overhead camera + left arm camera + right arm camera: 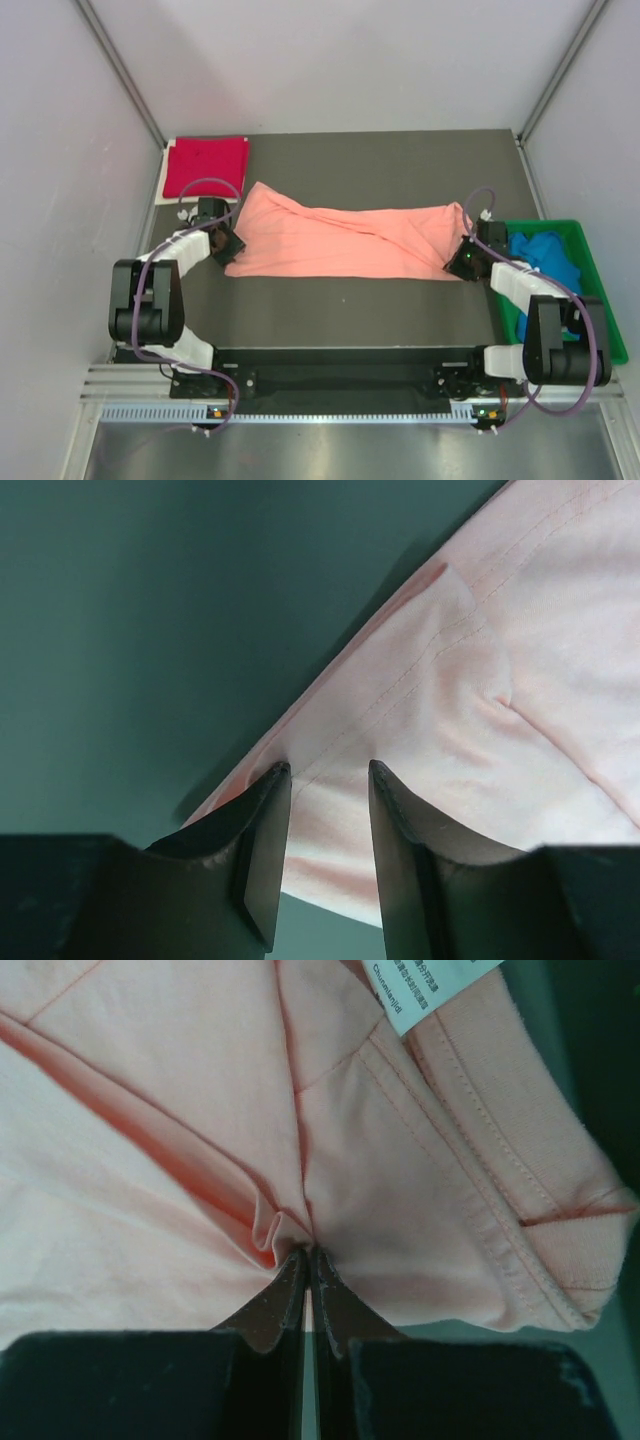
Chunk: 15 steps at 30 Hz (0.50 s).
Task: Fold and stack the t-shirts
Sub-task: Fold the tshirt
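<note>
Progress, as I judge it, is about a third of the way. Beyond the left jaws, in the far left corner, the red t-shirt [205,166] lies folded into a neat square. The left jaws stand partly open astride the stitched left edge of the salmon-pink t-shirt [340,240], with cloth in the gap but not pinched. That shirt stretches between the two pairs of jaws, laid crosswise and creased, already folded in half lengthwise. The right jaws are closed tight on a pucker of its fabric at the other end, with a white label [420,985] beyond their tips. To the right of the right jaws, the blue t-shirt [545,258] sits bunched in the green tray [606,300]. So one shirt looks done, one is in hand, one waits, and no stack exists. The surface [400,165] is dark grey and matte. Plain pale walls [60,150] close it in on three sides, and metal rails [130,380] run along the near edge.
</note>
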Each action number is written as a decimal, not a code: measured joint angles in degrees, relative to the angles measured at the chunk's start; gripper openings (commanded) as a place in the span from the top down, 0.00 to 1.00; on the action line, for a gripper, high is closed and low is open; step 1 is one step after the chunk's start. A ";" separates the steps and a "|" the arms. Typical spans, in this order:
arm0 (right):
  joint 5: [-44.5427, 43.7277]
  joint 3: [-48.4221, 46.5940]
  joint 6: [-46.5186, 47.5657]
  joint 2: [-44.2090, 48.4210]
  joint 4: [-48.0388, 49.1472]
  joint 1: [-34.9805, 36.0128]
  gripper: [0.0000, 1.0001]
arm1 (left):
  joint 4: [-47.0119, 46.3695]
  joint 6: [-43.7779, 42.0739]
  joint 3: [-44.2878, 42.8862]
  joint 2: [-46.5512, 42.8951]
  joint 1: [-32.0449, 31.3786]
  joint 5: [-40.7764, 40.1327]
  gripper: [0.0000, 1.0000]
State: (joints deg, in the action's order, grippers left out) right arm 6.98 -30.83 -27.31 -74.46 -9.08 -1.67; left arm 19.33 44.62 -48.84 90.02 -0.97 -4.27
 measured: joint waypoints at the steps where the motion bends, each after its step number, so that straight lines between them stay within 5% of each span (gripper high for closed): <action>1: 0.04 0.11 -0.44 -0.44 0.02 0.00 1.00 | -0.11 0.09 0.17 -0.17 -0.31 -0.79 0.57; 15: 0.22 1.25 -3.32 0.20 0.66 -0.37 1.00 | 2.01 0.46 2.93 -3.28 -1.42 -6.56 0.57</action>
State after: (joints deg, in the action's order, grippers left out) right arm 7.20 -29.58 -30.63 -74.26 -8.43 -2.04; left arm 21.34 45.08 -45.91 86.74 -2.39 -10.83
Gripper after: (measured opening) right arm 0.007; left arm 0.425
